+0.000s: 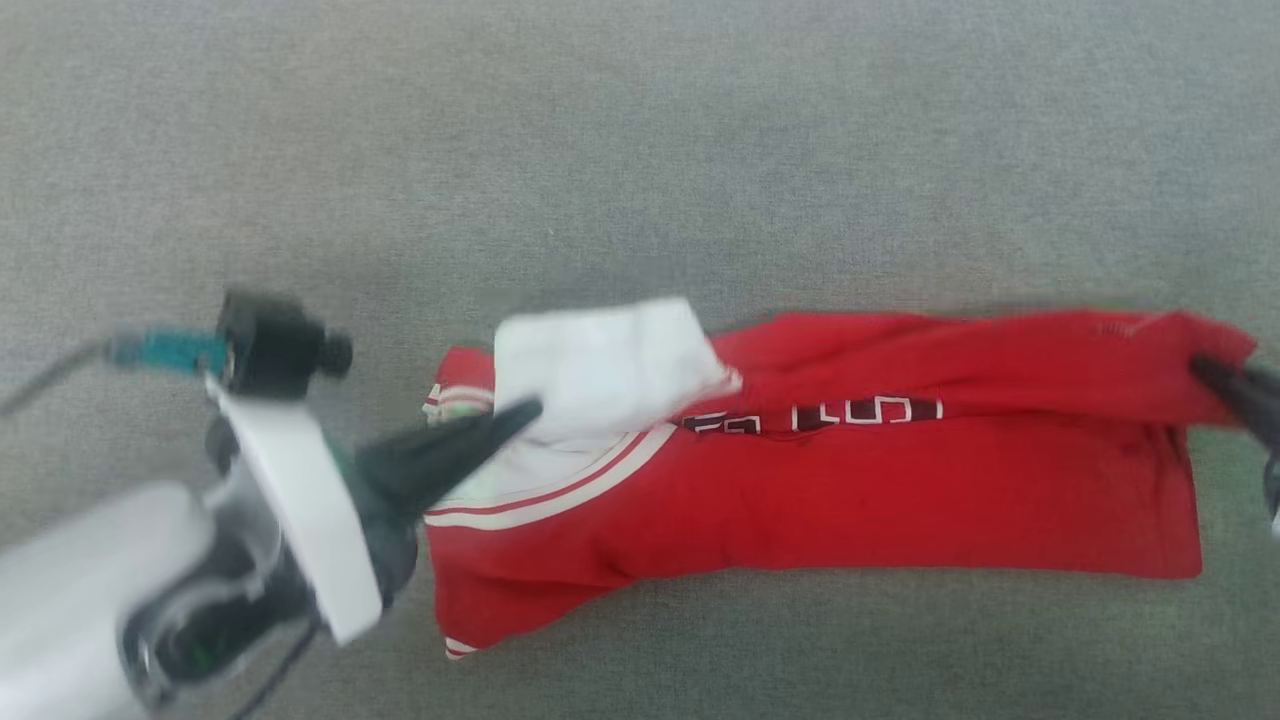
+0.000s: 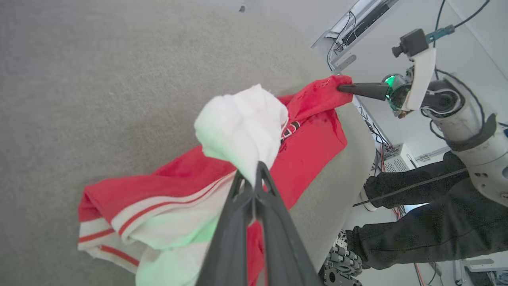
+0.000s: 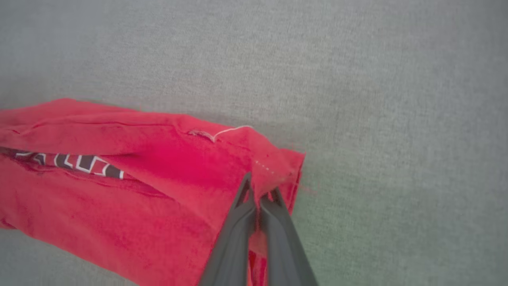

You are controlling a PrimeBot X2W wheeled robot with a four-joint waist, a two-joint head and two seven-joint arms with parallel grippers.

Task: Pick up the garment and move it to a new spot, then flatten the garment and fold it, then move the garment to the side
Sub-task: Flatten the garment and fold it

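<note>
The garment [image 1: 820, 500], a red jersey with a white sleeve part and striped trim, lies stretched left to right on the grey surface, folded lengthwise with its lettering half hidden in a crease. My left gripper [image 1: 525, 412] is shut on the white sleeve part [image 2: 242, 127] at the garment's left end, lifting it into a bunch. My right gripper [image 1: 1205, 372] is shut on the red hem corner [image 3: 274, 171] at the right end. In the left wrist view the right gripper [image 2: 342, 88] pinches the far red corner of the garment [image 2: 313, 151].
The grey cloth-covered table [image 1: 640, 150] spreads wide beyond the garment. In the left wrist view its edge [image 2: 357, 131] drops off at right, where a person's dark-trousered legs [image 2: 416, 186], cables and equipment stand beside the robot.
</note>
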